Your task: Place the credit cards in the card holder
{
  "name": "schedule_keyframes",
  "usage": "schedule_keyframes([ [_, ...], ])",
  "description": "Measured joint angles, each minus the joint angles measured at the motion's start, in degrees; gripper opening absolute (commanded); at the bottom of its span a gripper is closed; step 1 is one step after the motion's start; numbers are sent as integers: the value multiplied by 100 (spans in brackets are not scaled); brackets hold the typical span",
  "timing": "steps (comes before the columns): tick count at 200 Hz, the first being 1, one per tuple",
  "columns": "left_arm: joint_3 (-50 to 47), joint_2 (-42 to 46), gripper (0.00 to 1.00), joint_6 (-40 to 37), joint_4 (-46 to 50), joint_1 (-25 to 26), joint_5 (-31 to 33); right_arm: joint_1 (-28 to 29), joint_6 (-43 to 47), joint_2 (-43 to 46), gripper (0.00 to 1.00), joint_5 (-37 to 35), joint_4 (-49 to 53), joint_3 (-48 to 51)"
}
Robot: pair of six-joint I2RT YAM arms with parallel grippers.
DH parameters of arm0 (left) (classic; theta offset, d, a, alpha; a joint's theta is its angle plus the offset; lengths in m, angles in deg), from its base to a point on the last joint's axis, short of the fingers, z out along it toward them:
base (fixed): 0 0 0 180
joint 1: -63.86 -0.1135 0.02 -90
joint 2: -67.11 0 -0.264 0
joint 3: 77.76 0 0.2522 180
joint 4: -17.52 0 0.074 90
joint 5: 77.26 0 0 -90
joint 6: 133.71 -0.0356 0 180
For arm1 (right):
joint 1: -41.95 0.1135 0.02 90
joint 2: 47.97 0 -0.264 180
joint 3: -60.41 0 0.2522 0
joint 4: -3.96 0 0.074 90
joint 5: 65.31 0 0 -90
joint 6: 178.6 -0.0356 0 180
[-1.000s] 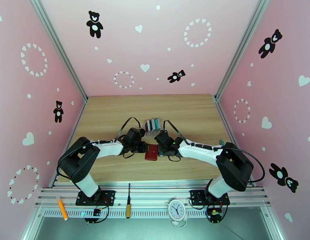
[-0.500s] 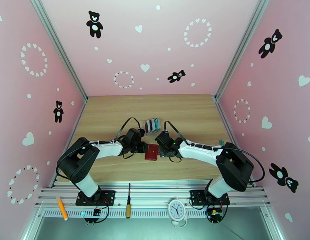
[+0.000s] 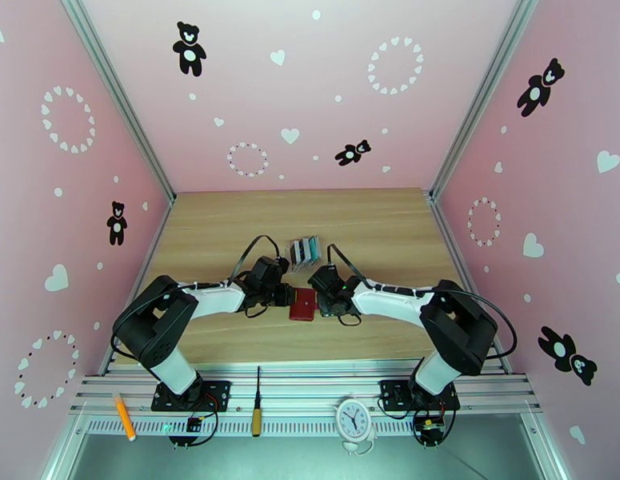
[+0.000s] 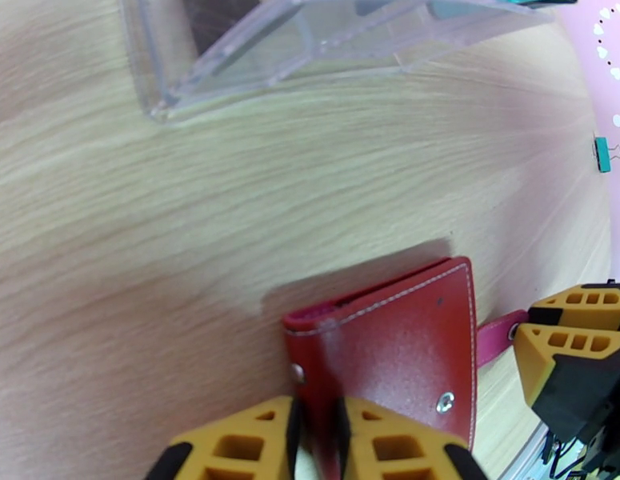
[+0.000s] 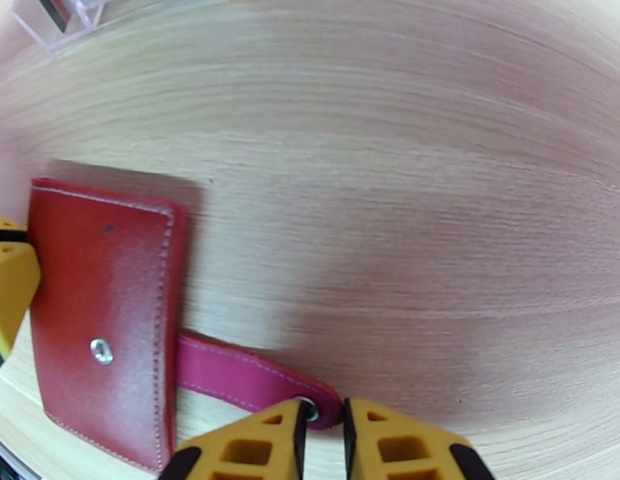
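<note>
The card holder (image 3: 303, 304), a small dark-red folding wallet of leather-look material, lies closed on the light wooden table (image 5: 430, 194), between the two grippers and a little nearer than the rack. Its pink strap (image 5: 246, 374) is unsnapped and stretched out sideways. The metal stud on the wallet's face is bare.

The left gripper (image 4: 318, 430) is nearly closed and pinches the wallet's edge on the side opposite the strap. The right gripper (image 5: 322, 430) is also almost closed, and it holds the rounded tip of the strap, where the snap sits.

Over the last second the right arm's elbow has moved inward and its wrist has shifted slightly. The wallet itself has stayed in the same place and has not unfolded. I judge that the opening step is under way but not finished: the flap must still be pulled over before any pocket can be reached.

The credit cards (image 3: 312, 248), thin plastic rectangles in teal and darker colours, stand in the clear plastic slotted rack (image 4: 254, 54) just beyond the wallet. None is in the holder yet.
</note>
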State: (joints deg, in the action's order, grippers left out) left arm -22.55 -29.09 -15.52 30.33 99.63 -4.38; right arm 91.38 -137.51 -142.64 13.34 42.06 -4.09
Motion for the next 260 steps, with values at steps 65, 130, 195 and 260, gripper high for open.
schedule_keyframes([
  [65,-11,2,24,0,-17,0,-2,0,28,-223,24,-146,122,-195],
  [130,-127,120,30,0,-39,0,-4,0,140,-168,29,-138,243,-262],
  [195,-442,542,40,44,15,0,7,0,153,289,35,70,299,-374],
  [260,-638,973,28,55,-31,-4,-33,11,190,442,23,470,229,-435],
])
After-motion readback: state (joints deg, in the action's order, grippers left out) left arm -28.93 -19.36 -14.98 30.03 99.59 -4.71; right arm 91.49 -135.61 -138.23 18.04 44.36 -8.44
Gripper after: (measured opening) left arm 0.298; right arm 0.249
